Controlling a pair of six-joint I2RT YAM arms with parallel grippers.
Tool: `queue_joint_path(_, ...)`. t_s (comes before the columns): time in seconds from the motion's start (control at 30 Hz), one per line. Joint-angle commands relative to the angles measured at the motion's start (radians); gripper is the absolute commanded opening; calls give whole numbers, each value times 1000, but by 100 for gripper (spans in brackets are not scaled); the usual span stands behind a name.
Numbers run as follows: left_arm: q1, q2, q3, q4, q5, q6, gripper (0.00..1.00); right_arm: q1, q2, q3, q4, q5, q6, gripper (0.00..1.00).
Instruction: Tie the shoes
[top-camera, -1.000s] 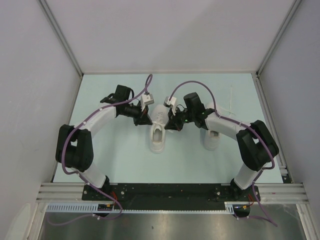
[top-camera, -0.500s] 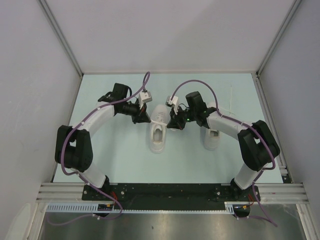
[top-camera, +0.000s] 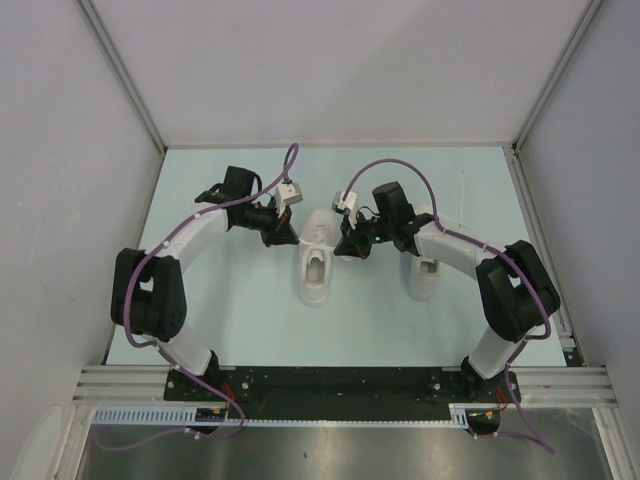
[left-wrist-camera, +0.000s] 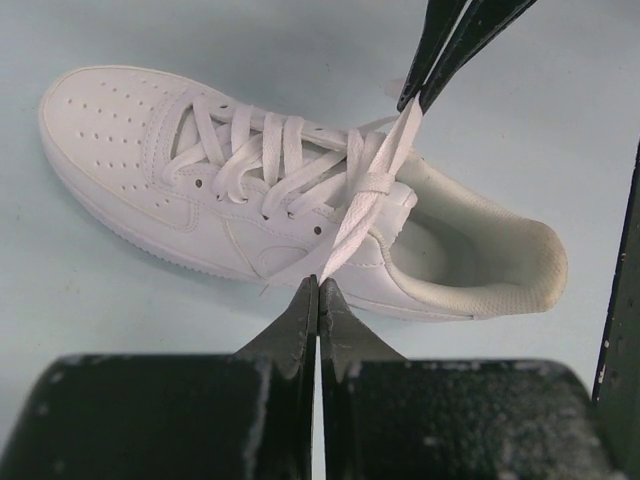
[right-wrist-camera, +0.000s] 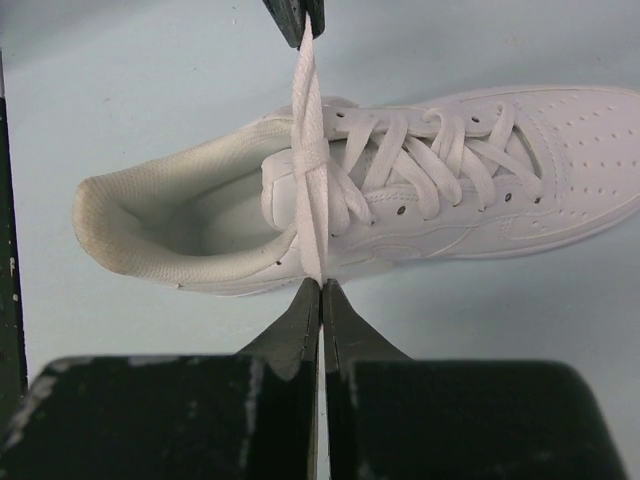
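Both pairs of jaws are clenched on the lace (left-wrist-camera: 350, 225), the left gripper (left-wrist-camera: 318, 292) on one end, the right gripper (right-wrist-camera: 321, 292) on the other, strand taut between them over the shoe (top-camera: 317, 268). To seat the crossing snugly, pull both ends outward evenly and low, easing off before the shoe skids. It lies between the jaws, long axis crosswise to the lace, toe away from the bases. The other shoe (top-camera: 422, 282) sits under the right arm
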Motion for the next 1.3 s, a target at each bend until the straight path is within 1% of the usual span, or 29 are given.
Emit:
queue_joint_path(0.0, 48, 5, 30, 32, -85, 24, 0, -27, 2, 22, -90, 25, -37, 0)
queue_joint_path(0.13, 43, 14, 43, 36, -35, 4, 0, -21, -3, 22, -66, 12, -21, 0)
queue_joint_path(0.2, 36, 11, 48, 50, -4, -10, 0, -19, -12, 22, -37, -7, 8, 6)
queue_joint_path(0.23, 33, 11, 49, 47, 5, -16, 0, -21, -24, 22, -23, -16, 16, 13)
queue_joint_path(0.3, 22, 8, 51, 46, 22, -19, 0, -22, -35, 22, -20, -37, 33, 14)
queue_joint_path(0.33, 17, 6, 50, 44, 27, -19, 0, -24, -43, 22, -24, -45, 38, 18)
queue_joint_path(0.37, 11, 3, 43, 46, 30, -19, 0, -28, -46, 22, -29, -54, 44, 19)
queue_joint_path(0.4, 8, 2, 40, 47, 31, -19, 0, -31, -46, 22, -29, -59, 56, 18)
queue_joint_path(0.43, 7, 0, 31, 50, 33, -19, 0, -33, -43, 22, -32, -67, 62, 6)
queue_joint_path(0.47, 5, 0, 28, 53, 33, -22, 0, -41, -38, 22, -34, -67, 68, 2)
queue_joint_path(0.5, 4, -3, 25, 58, 33, -27, 0, -44, -35, 22, -34, -68, 73, 0)
queue_joint_path(0.67, 5, -6, 20, 64, 27, -30, 0, -48, -32, 22, -34, -65, 73, 1)
queue_joint_path(0.7, 5, -6, 20, 64, 27, -32, 0, -48, -33, 22, -32, -67, 73, 16)
queue_joint_path(0.77, 5, -6, 19, 70, 28, -35, 0, -48, -27, 22, -40, -70, 65, 24)
queue_joint_path(0.8, 5, -6, 17, 70, 28, -36, 0, -47, -24, 22, -43, -70, 61, 34)
queue_joint_path(0.87, 5, -5, 17, 73, 28, -39, 0, -44, -10, 22, -38, -62, 59, 42)
queue_joint_path(0.9, 5, -5, 17, 73, 30, -41, 0, -41, -4, 22, -22, -57, 58, 44)
queue_joint_path(1.07, 5, -5, 19, 75, 31, -36, 0, -25, 16, 22, 41, -53, 56, 45)
queue_joint_path(1.17, 5, -3, 23, 72, 33, -38, 0, -15, 28, 22, 72, -51, 42, 52)
queue_joint_path(1.27, 4, 0, 23, 72, 34, -38, 0, -4, 37, 24, 90, -61, 26, 52)
